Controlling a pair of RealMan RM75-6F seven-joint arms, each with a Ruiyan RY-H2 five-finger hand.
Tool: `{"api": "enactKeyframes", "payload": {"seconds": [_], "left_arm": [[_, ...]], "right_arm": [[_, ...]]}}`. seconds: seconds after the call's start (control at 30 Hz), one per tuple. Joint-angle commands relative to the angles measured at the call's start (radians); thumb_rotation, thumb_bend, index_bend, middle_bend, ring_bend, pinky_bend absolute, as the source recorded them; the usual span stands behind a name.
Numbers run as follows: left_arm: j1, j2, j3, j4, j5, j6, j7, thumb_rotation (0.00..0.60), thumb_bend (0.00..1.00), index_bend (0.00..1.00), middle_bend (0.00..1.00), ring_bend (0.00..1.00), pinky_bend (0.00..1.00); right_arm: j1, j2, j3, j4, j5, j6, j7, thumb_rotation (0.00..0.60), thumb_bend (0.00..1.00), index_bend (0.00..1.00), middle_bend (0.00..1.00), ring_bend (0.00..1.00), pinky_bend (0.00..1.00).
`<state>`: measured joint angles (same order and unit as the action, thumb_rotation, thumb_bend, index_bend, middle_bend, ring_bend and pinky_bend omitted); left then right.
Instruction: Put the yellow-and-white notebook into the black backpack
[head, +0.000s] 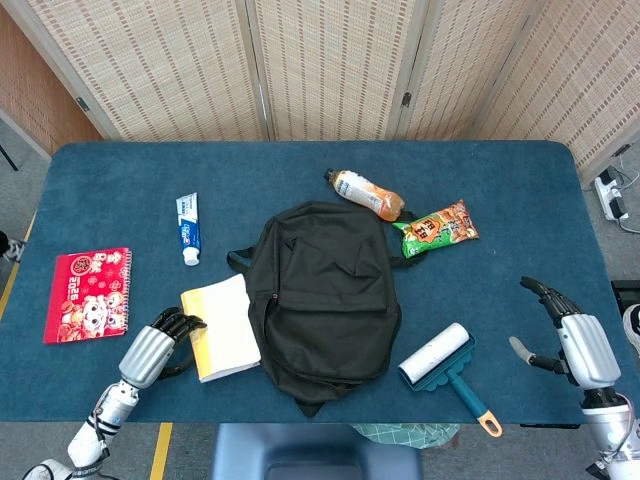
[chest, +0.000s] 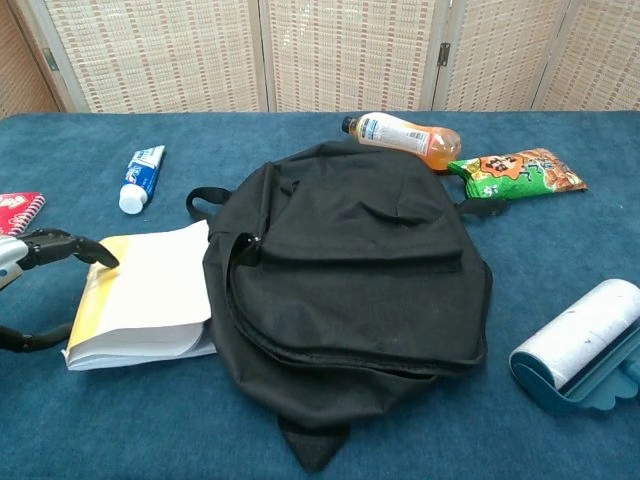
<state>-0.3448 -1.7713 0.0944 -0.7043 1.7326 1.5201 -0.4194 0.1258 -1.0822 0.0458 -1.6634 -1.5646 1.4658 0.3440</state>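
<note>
The black backpack (head: 325, 295) (chest: 350, 270) lies flat in the middle of the blue table. Against its left side lies the yellow-and-white notebook (head: 222, 328) (chest: 145, 295); its right edge is tucked at the backpack's side and its yellow left edge is raised. My left hand (head: 150, 350) (chest: 40, 250) grips that yellow edge, fingers on top and thumb lower at the front corner. My right hand (head: 570, 340) hovers open at the table's right edge, far from the backpack, and shows only in the head view.
A red notebook (head: 88, 293) (chest: 18, 212) lies at the far left and a toothpaste tube (head: 188, 228) (chest: 140, 178) behind the notebook. A drink bottle (head: 365, 195) (chest: 405, 138) and snack bag (head: 437, 228) (chest: 515, 170) lie behind the backpack. A lint roller (head: 440, 362) (chest: 585, 345) lies front right.
</note>
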Motion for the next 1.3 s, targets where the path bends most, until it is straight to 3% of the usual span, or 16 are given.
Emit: {"api": "enactKeyframes", "payload": {"seconds": [0.03,0.2,0.57,0.8,1.1,1.3], "left_arm": [[-0.003,0.002,-0.013,-0.028,-0.012,0.015,-0.056,0.600,0.38,0.31,0.32,0.29,0.21],[-0.019,0.011,-0.016,-0.067,0.001,0.041,-0.117,0.600,0.38,0.31,0.32,0.30,0.21],[-0.058,0.008,-0.018,-0.096,0.032,0.049,-0.023,0.600,0.39,0.30,0.32,0.29,0.21],[-0.060,0.018,-0.002,-0.107,0.037,0.037,-0.024,0.600,0.59,0.29,0.31,0.28,0.20],[-0.063,-0.009,-0.017,-0.100,0.032,0.058,-0.013,0.600,0.42,0.29,0.30,0.27,0.19],[-0.054,-0.042,-0.035,-0.068,0.022,0.099,-0.011,0.600,0.41,0.38,0.32,0.28,0.20]], "right_arm": [[-0.001,-0.001,0.000,0.001,0.000,0.001,0.001,0.600,0.31,0.15,0.21,0.21,0.28],[-0.003,-0.001,0.001,0.003,0.003,0.002,0.003,0.600,0.31,0.15,0.21,0.21,0.28],[-0.004,-0.003,0.001,0.015,0.007,-0.002,0.015,0.600,0.31,0.15,0.21,0.21,0.28],[-0.003,-0.007,0.001,0.024,0.013,-0.010,0.019,0.600,0.31,0.15,0.21,0.21,0.28],[-0.003,-0.007,0.004,0.029,0.015,-0.012,0.022,0.600,0.31,0.15,0.21,0.21,0.28],[-0.004,-0.009,0.004,0.033,0.021,-0.016,0.025,0.600,0.31,0.15,0.21,0.21,0.28]]}}
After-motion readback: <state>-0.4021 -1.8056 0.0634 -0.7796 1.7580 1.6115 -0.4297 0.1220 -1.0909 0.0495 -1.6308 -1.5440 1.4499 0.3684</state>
